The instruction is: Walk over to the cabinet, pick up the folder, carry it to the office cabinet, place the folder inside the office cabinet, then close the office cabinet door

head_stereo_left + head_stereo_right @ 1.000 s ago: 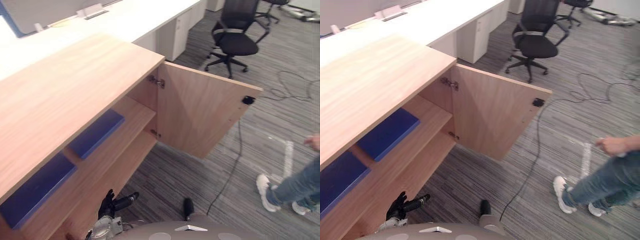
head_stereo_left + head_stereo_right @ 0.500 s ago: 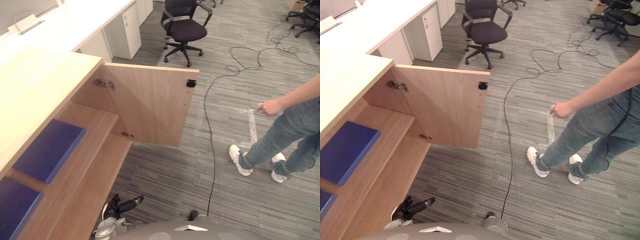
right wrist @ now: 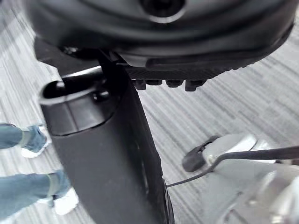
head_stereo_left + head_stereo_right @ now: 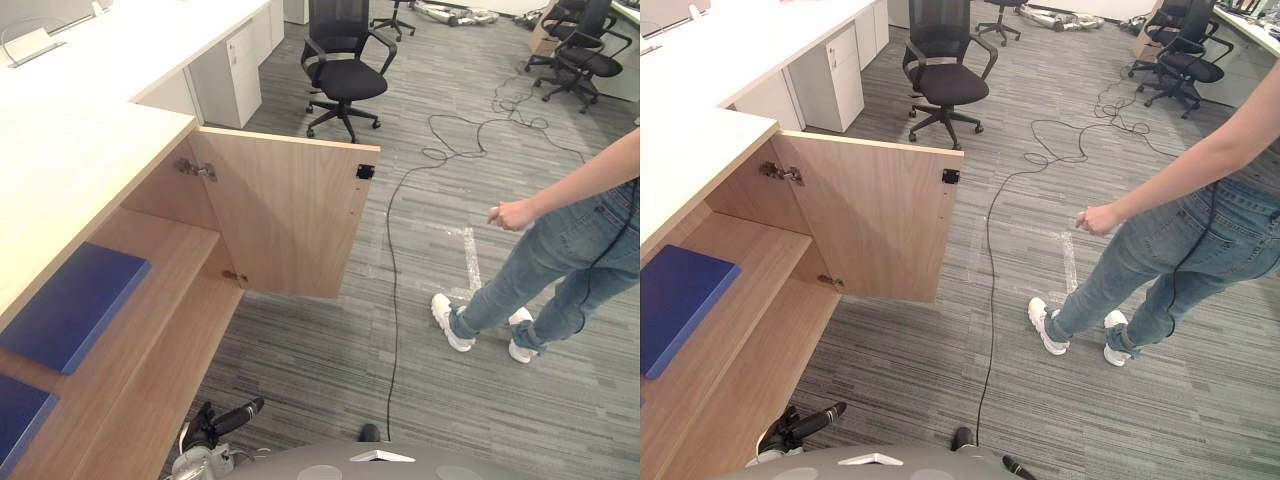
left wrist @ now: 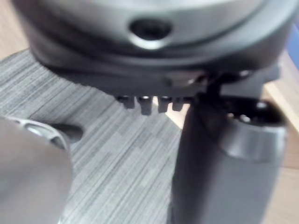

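The long wooden office cabinet runs down the robot's left side, and its door is swung wide open, standing out over the grey striped carpet. Behind the cabinet there's a white desk. Off to the robot's right a person in jeans and white trainers is standing on the carpet, one fist held out in front. A black office chair is parked beyond the door, with more chairs in the far corner. Inside the cabinet, the blue folder lies flat on the upper shelf, and a second blue folder sits just beside it on the same shelf, nearer the robot. Neither is in a hand. The left robot hand hangs low by the cabinet's open front, fingers loose, thumb poking out, holding nothing. The right robot hand is down over the carpet, relaxed too, and empty.
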